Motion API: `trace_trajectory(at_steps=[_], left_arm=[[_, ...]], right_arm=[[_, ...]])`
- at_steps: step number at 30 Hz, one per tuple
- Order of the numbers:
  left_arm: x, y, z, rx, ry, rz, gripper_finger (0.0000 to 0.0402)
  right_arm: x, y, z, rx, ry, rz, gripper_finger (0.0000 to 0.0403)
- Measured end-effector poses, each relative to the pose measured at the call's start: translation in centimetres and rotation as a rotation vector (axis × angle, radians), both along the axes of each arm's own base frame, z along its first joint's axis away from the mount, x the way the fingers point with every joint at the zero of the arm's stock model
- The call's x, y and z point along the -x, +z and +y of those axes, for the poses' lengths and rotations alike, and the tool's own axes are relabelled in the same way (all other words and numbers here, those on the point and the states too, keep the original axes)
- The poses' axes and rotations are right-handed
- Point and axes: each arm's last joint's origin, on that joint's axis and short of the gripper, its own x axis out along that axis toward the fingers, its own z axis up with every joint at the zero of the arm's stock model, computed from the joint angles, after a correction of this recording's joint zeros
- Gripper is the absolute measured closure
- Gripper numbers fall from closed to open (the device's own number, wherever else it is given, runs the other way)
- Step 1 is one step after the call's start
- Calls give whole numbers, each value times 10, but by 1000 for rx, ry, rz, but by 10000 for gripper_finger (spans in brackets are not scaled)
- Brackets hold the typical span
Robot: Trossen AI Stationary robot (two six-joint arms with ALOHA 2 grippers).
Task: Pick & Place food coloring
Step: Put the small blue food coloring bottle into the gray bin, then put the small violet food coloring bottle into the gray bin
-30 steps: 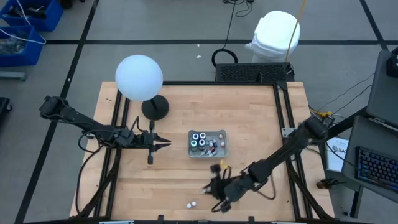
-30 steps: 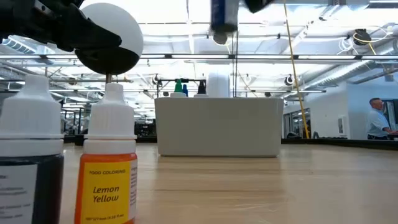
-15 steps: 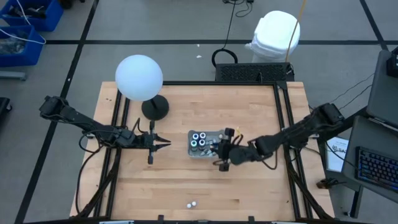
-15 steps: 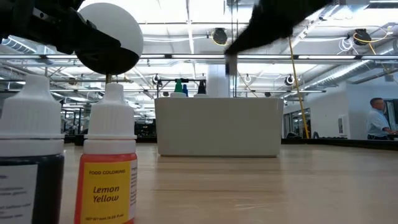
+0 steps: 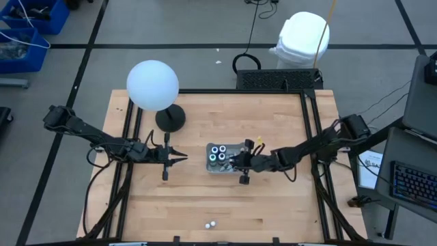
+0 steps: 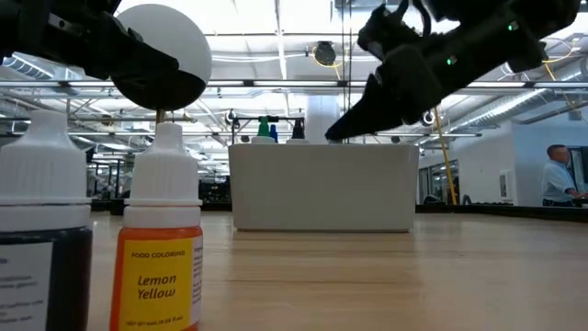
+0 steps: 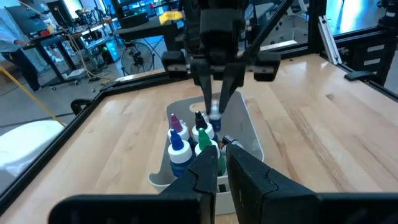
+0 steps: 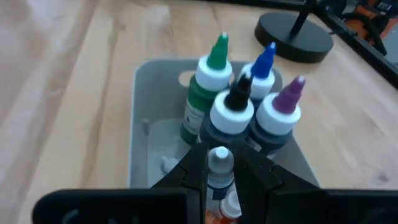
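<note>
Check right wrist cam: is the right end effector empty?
No, the right end effector is shut on a small white-capped bottle, held over the tray beside four upright bottles.

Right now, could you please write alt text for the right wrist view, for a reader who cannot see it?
The right gripper holds a small white-capped bottle in its jaws over a pale tray. In the tray stand four dropper bottles, tipped green, blue, black and purple. A round black base sits beyond on the wooden table.
</note>
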Motion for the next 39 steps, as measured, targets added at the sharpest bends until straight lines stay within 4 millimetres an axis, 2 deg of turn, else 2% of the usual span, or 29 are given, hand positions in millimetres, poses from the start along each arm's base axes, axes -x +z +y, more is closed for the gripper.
trace_trajectory(at_steps=[10, 28, 35, 39], left_arm=[[0, 0, 0, -1, 0, 0, 360], [0, 0, 0, 2, 1, 4, 360], [0, 0, 0, 5, 1, 3, 360], [0, 0, 0, 6, 2, 4, 360]], right_arm=[[-8, -20, -9, -1, -34, 43, 358], [-13, -38, -12, -80, 8, 85, 351], [-11, -19, -13, -75, -8, 17, 291], [-7, 4, -14, -45, 17, -42, 262]])
